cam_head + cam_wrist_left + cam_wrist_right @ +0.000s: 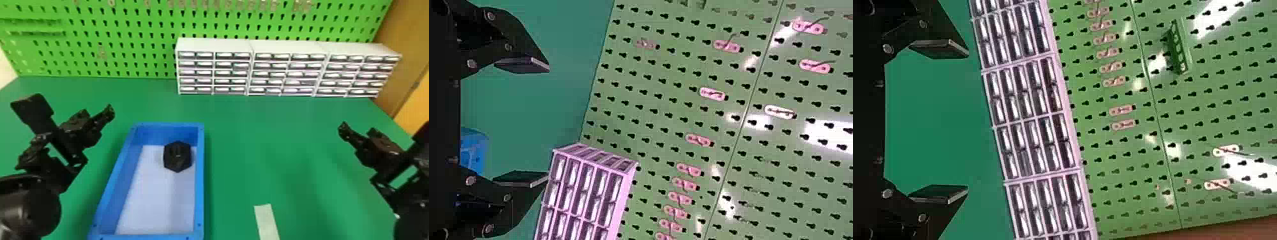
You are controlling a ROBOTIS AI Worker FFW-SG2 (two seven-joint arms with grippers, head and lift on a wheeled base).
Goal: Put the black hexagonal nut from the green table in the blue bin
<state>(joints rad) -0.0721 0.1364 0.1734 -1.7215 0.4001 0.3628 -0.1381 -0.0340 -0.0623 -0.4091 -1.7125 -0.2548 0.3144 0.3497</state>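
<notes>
The black hexagonal nut [177, 156] lies inside the blue bin [199, 178], on its pale floor toward the far right corner. To the left of the bin, above the green table [255, 153], is my left gripper [97, 116], apart from bin and nut. My right gripper [356, 131] is over the table's right side, well away from the bin. In the left wrist view the left gripper [549, 122] stands open with nothing between its fingers. The right wrist view has the right gripper [968, 122] open too, its fingers wide apart and holding nothing.
White drawer cabinets [284, 68] stand along the table's back edge, in front of a green pegboard [127, 41]. A pale strip [267, 221] lies on the table to the right of the bin, near the front.
</notes>
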